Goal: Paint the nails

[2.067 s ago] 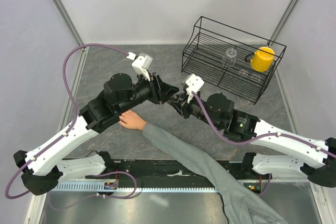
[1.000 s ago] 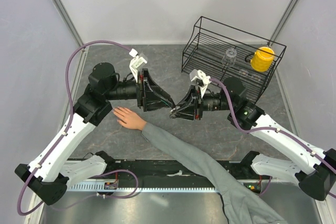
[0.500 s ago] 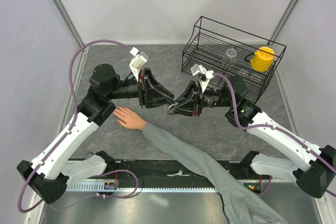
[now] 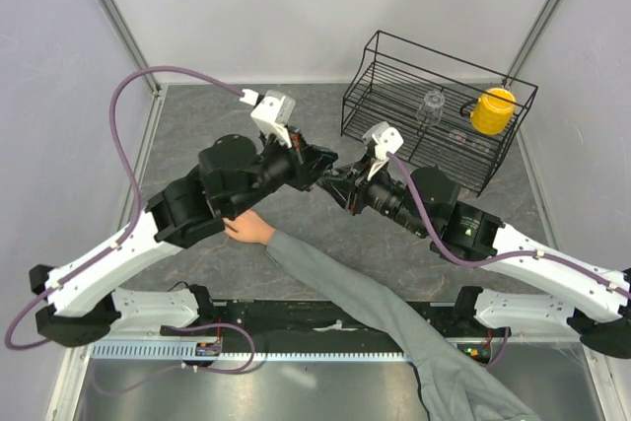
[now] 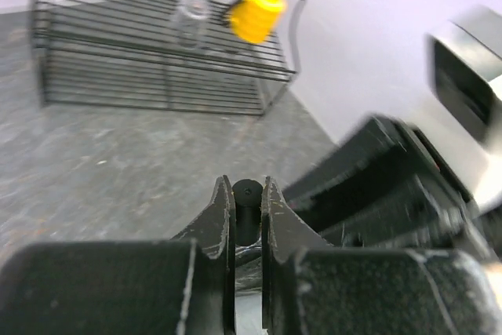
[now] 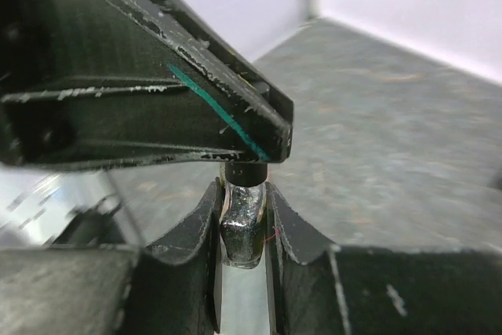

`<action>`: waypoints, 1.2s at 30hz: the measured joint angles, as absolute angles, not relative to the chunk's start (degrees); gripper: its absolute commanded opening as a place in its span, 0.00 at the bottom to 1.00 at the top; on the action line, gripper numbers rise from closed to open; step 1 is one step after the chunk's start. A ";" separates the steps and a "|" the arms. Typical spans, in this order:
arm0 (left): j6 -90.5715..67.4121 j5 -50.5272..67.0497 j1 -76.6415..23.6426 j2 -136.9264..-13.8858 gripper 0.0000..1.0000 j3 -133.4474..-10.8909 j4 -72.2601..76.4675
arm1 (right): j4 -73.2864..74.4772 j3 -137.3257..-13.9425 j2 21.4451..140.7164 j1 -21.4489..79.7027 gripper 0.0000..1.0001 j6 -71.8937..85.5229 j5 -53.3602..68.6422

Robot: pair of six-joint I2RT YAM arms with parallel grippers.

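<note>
Left gripper is clenched on a black cap, right gripper grips the small bottle touching that cap, while the bare hand rests on the table beside the left arm, nails not discernible.

left gripper: now closed on the black cap | right gripper: still closed on the small bottle | hand: now partly covered
</note>
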State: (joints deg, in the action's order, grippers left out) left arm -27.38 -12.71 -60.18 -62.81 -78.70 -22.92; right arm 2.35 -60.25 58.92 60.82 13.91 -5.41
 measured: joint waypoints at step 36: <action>-41.04 31.29 -41.69 -56.29 0.52 -61.47 2.79 | -23.38 -51.00 61.01 38.35 0.00 32.82 55.29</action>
